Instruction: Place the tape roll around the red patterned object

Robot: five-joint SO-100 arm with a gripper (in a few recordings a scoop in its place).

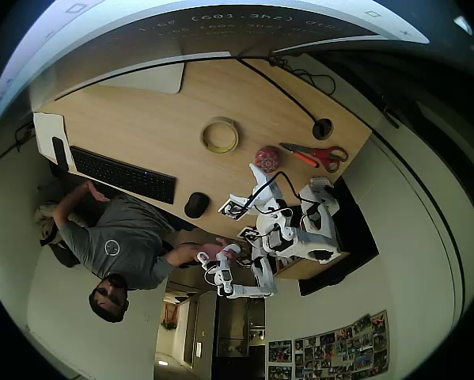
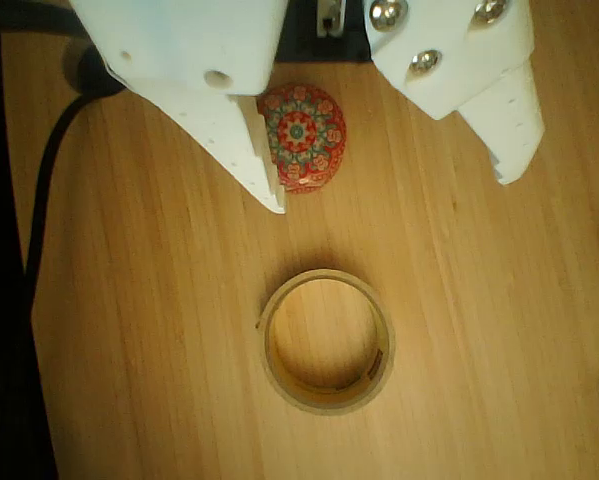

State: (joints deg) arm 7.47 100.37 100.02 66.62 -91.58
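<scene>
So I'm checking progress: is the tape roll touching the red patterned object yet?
Apart. The wrist view shows bare wood between the tape roll and the red patterned object; the overhead view shows the same gap.

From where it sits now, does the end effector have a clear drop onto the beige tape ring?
Probably not: the open end effector is at the red patterned dome, nothing lying between it and the flat beige tape ring further out.

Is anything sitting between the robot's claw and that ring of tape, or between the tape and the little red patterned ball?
Nothing visible. In the wrist view the open gripper is at the red patterned object, with the tape roll just beyond. The red patterned object lies apart from the roll with only bare table between; the scissors lie off to the side.
</scene>
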